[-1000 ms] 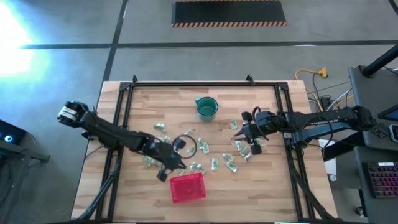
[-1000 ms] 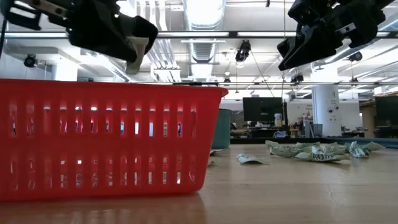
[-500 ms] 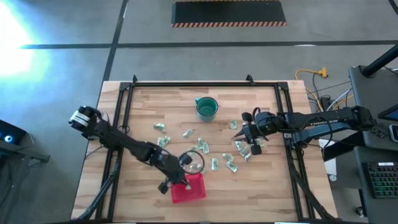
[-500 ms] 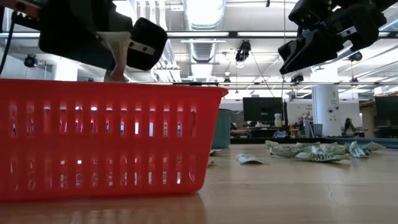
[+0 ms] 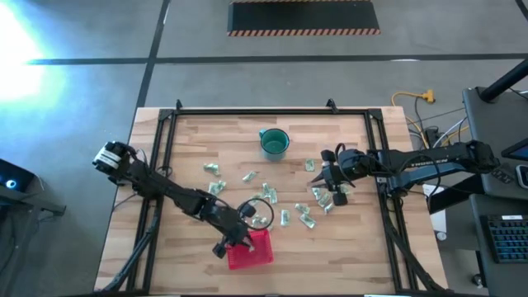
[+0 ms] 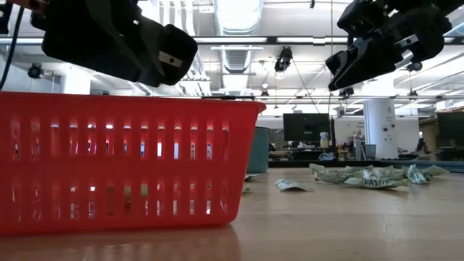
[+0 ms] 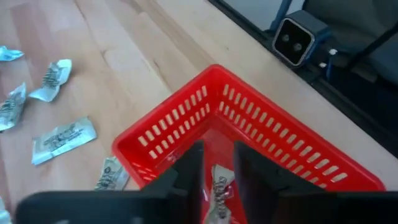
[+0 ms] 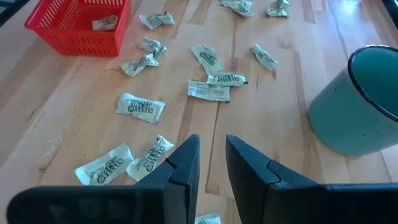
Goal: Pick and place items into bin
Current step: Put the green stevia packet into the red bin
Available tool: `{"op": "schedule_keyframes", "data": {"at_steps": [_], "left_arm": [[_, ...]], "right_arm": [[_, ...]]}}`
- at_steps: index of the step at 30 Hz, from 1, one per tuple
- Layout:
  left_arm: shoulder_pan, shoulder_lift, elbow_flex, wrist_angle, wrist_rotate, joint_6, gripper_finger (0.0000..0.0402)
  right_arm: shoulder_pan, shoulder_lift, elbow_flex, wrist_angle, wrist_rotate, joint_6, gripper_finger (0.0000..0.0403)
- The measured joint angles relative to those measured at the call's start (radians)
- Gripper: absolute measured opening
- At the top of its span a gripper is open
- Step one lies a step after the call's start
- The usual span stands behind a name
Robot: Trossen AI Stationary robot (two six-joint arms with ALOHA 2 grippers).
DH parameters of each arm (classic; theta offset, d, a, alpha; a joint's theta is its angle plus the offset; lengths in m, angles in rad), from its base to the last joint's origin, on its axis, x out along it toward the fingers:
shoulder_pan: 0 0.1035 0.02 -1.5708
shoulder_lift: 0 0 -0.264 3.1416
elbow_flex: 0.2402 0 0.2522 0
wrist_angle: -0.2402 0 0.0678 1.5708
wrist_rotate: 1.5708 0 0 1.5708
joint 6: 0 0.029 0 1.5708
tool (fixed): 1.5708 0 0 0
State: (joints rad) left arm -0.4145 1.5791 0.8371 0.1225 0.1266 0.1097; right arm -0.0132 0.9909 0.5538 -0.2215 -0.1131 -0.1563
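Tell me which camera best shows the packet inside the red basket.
Left wrist view: the packet lies on the red basket floor between the fingers. Right wrist view shows it small. Low view shows only the wall; high view barely shows it.

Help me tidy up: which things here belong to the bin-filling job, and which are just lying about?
Job:
small pale green wrapped packets scattered on the table
small red square plastic basket, one packet inside
left gripper above the basket

Lying about:
round teal cup

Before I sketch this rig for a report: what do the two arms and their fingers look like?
Both arms are dark, slim and jointed. The left arm has a pale cylindrical joint near its base. The right arm carries pale lettering along one link. Each ends in two flat, dark fingers.
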Motion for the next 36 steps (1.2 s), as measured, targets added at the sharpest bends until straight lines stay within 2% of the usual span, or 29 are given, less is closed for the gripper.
{"op": "schedule_keyframes", "data": {"at_steps": [7,14,18,25,36], "left_arm": [[0.000,-0.017,-0.002,-0.007,-0.011,0.000,0.0127],[0.000,-0.078,-0.002,-0.066,-0.150,0.000,0.0130],[0.000,-0.115,-0.011,-0.069,-0.215,-0.001,0.0130],[0.000,-0.169,-0.014,-0.113,-0.225,-0.063,0.0130],[-0.001,-0.175,-0.024,-0.114,-0.249,-0.078,0.0130]], "right_arm": [[0.000,0.000,-0.037,-0.001,0.031,0.026,0.0068],[0.000,0.000,-0.072,-0.015,0.359,0.069,0.0068],[-0.008,0.000,-0.074,-0.019,0.478,0.129,0.0068],[-0.076,0.000,-0.076,-0.202,0.481,0.292,0.0092],[-0.136,0.000,-0.104,-0.221,0.480,0.395,0.0144]]}}
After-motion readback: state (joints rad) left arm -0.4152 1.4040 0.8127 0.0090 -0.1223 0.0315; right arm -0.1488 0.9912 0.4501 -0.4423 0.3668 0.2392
